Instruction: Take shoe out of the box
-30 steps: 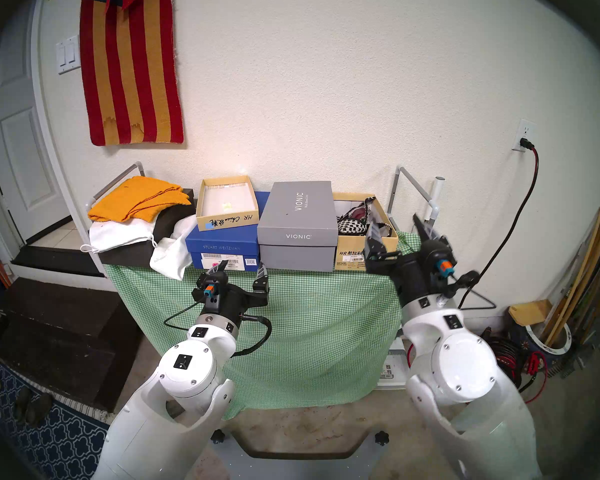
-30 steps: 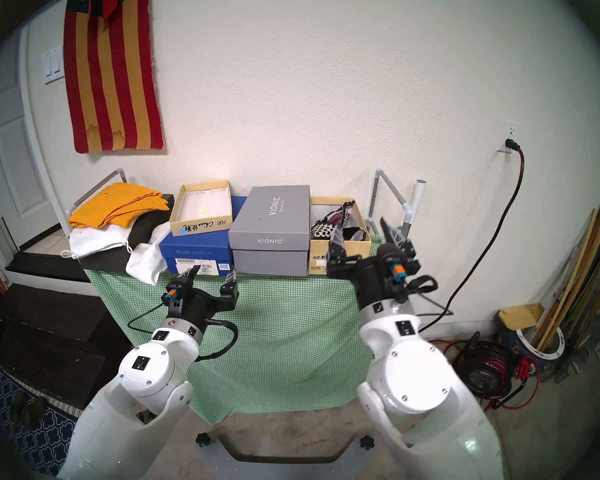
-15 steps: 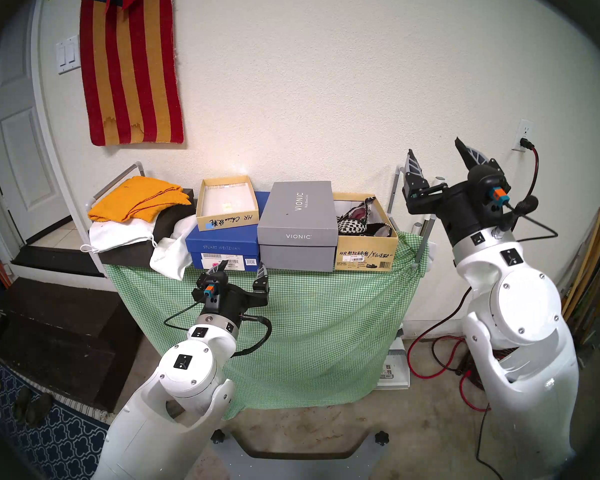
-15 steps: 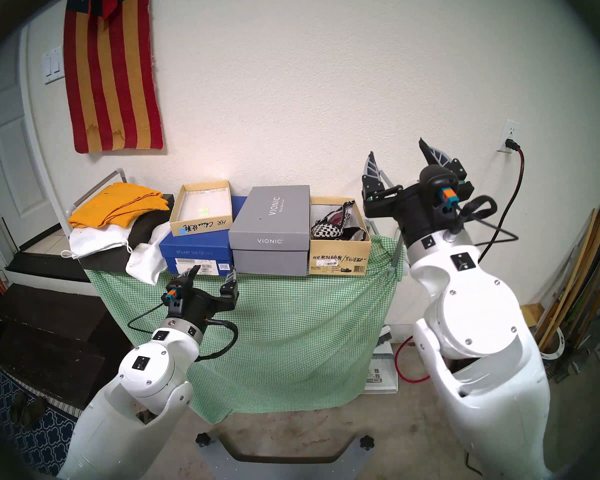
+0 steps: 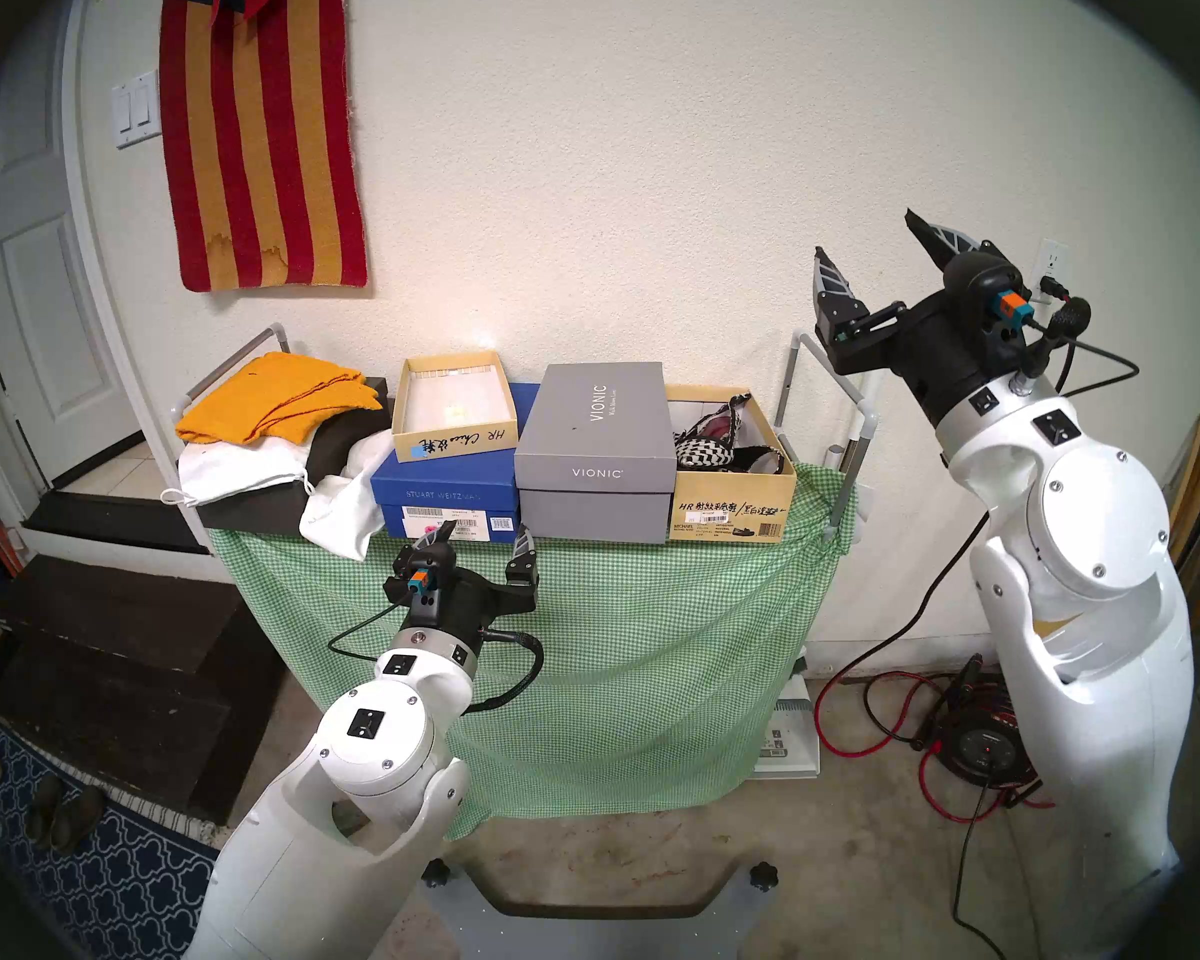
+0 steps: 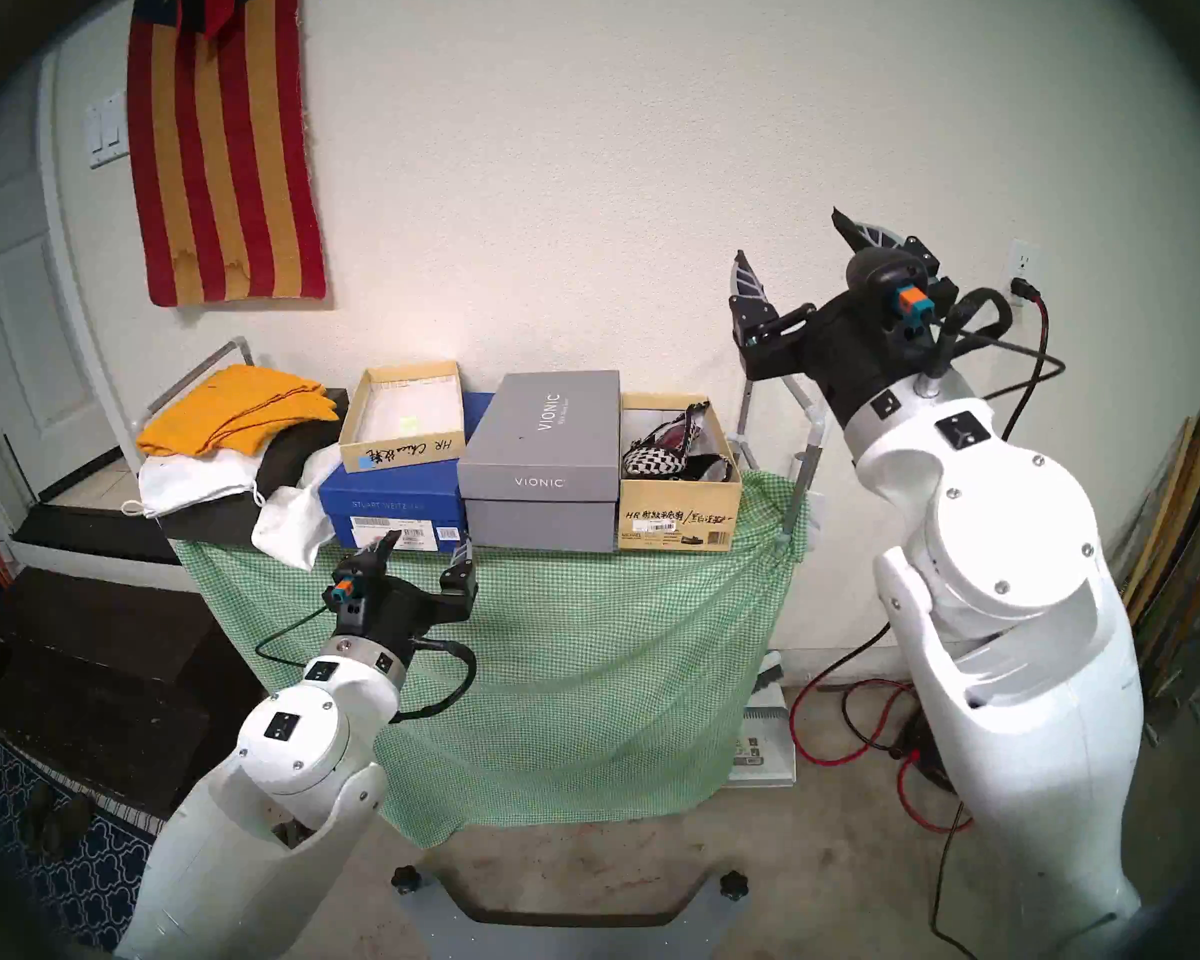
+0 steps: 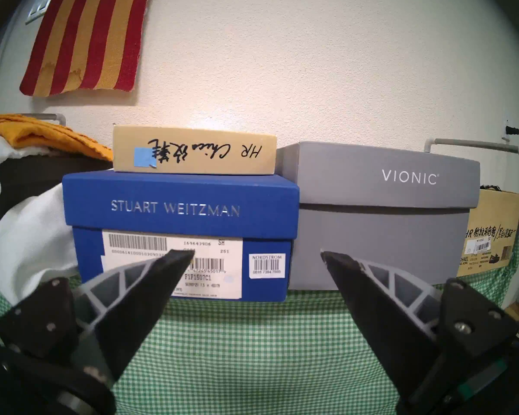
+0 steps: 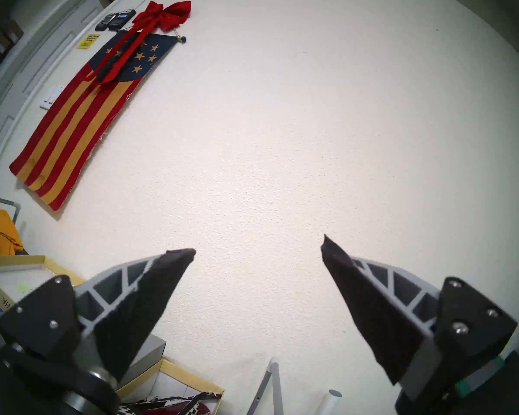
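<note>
A: So, what does each view give that the others miss?

B: The head views take in the whole tabletop under its green checked cloth. The box, tan with black "HR" writing, sits at its right end, touching the grey VIONIC box. It is open, and shoes with a black-and-white check lie inside. The left wrist view sees only the box's front label at its far right edge, but reads the blue box plainly: STUART WEITZMAN. The right wrist view mostly shows bare wall, a red bow above the flag that the head views cut off, and a corner of the box at the bottom.

A: Counts?

B: Four boxes: the task box, the grey one, the blue one, and a shallow tan box on top of the blue. How many shoes, I cannot tell; they overlap. Two arms.

A: And the jaws?

B: The left gripper is spread wide, level, just before the blue and grey boxes. The right gripper is also spread wide, empty, tilted up toward the wall.

A: Any change?

B: A second ago the right gripper was low, in front of the box; it has risen well above it and off to the right. The left arm has not moved.
</note>
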`<state>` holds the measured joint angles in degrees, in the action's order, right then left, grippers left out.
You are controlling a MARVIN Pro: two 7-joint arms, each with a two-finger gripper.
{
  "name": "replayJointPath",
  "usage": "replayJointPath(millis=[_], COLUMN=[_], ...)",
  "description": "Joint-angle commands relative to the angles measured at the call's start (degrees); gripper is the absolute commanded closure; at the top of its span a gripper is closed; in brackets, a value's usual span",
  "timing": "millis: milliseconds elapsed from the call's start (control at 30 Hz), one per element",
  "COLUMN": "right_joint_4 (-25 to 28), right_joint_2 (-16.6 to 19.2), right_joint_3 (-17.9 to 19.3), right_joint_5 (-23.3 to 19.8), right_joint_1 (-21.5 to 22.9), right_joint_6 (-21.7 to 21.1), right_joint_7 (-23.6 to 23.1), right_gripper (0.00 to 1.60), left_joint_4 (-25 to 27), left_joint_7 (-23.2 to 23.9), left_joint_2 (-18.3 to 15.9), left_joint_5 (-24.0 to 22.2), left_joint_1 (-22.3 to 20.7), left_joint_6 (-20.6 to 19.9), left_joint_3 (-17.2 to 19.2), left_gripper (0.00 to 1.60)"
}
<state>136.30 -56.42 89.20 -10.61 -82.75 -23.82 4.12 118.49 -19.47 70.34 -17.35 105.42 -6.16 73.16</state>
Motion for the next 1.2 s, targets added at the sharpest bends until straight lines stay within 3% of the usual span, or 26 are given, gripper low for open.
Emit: replayJointPath(millis=[0,233,267,300,333,633,1167], right_joint_4=[-1.4,-4.3,-4.1,-5.2,-4.9,-8.5,-19.3], right_joint_2=[1.5,2.5,2.5,2.6,2.6,2.6,-0.8], right_joint_3=[-0.1,-0.7,-0.4,-1.1,-0.7,-2.7,-8.5], right_joint_5=[-1.7,-4.0,-4.2,-4.6,-4.8,-6.7,-9.8], right_joint_1=[6.4,11.8,10.9,13.6,12.5,18.4,29.5], right_joint_6=[-1.8,-4.5,-4.4,-5.2,-5.2,-8.1,-17.9], right_joint_7=[-2.9,-7.0,-7.2,-8.0,-8.2,-11.6,-15.1], right_gripper=[0.0,0.0,0.0,0.0,0.0,0.0,0.0], left_joint_4=[0.0,0.0,0.0,0.0,0.0,0.0,0.0], left_joint_7=[0.0,0.0,0.0,0.0,0.0,0.0,0.0], left_joint_2=[0.0,0.0,0.0,0.0,0.0,0.0,0.0], left_joint_5=[0.0,0.0,0.0,0.0,0.0,0.0,0.0], left_joint_1=[0.0,0.0,0.0,0.0,0.0,0.0,0.0], left_joint_6=[0.0,0.0,0.0,0.0,0.0,0.0,0.0], left_joint_3=[0.0,0.0,0.0,0.0,0.0,0.0,0.0], left_gripper=[0.0,0.0,0.0,0.0,0.0,0.0,0.0])
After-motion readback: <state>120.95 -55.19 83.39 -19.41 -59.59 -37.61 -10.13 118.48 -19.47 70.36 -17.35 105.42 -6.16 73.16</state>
